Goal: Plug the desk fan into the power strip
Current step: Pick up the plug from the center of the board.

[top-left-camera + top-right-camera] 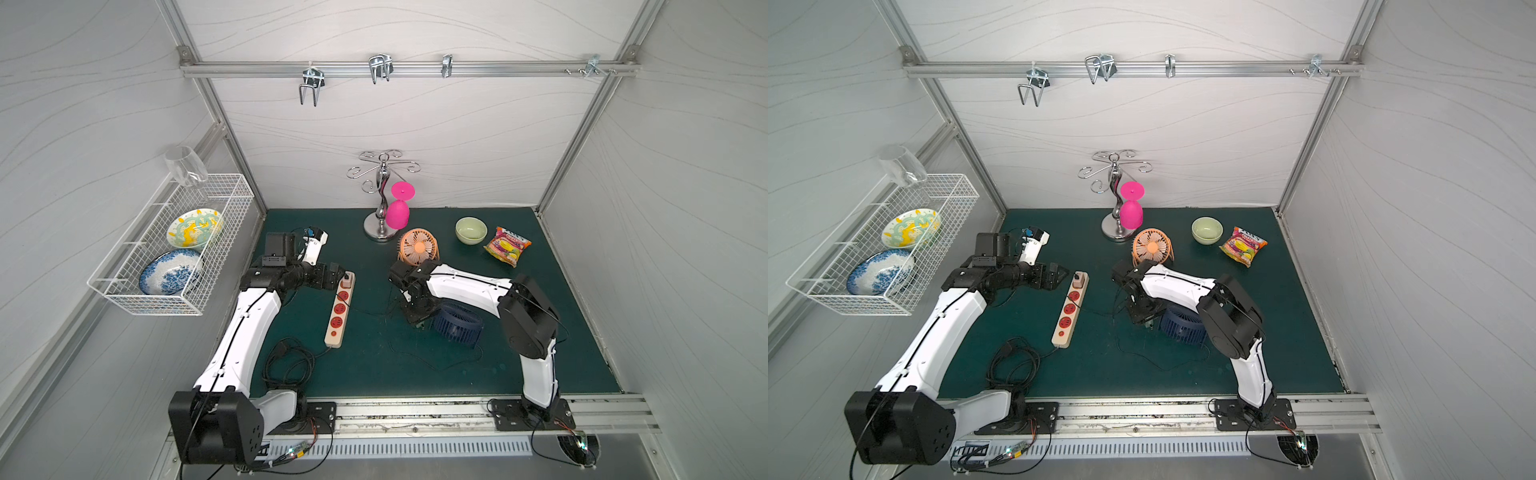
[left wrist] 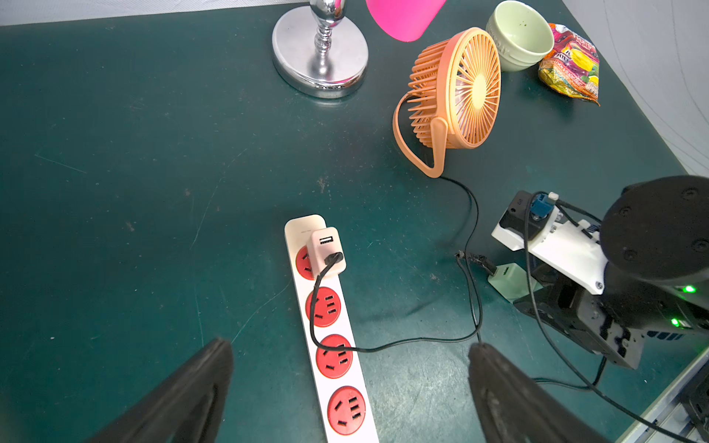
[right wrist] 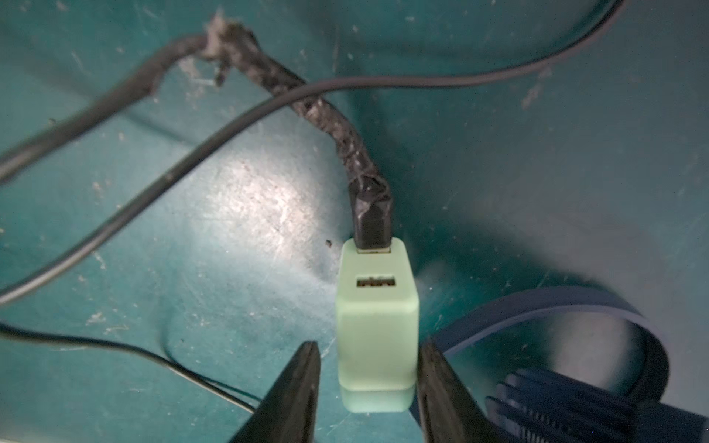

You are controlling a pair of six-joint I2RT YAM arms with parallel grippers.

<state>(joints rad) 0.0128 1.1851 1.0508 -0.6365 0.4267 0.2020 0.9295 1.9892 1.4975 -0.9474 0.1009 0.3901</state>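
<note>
Counted: orange fan (image 2: 460, 88) and blue fan (image 1: 459, 328), two adapters, one four-socket strip (image 2: 305, 225). The pink adapter (image 2: 326, 253) is plugged in; the green adapter (image 3: 376, 337) lies unplugged on the desk (image 2: 153, 191). The strip lies just by the wide-open, empty left claw (image 2: 350, 343); the right claw (image 3: 368, 345) brackets the green adapter narrowly, one jaw touching, not yet gripping.

Dark green matted surface (image 1: 415, 374), scuffed; directly on it: long cream-beige plastic power strip (image 1: 340, 309) with round red sockets, left of centre; coiled black cord (image 1: 286, 361) nearer the front; orange plastic desk fan (image 1: 418, 247), upright, centre rear; navy-blue ribbed fan (image 1: 459, 328) in front of it; mint-green square adapter (image 2: 510, 282) just beside the navy fan; chrome stand (image 1: 379, 232), pale green bowl (image 1: 471, 230) and bright snack packet (image 1: 507, 246) along the back.
</note>
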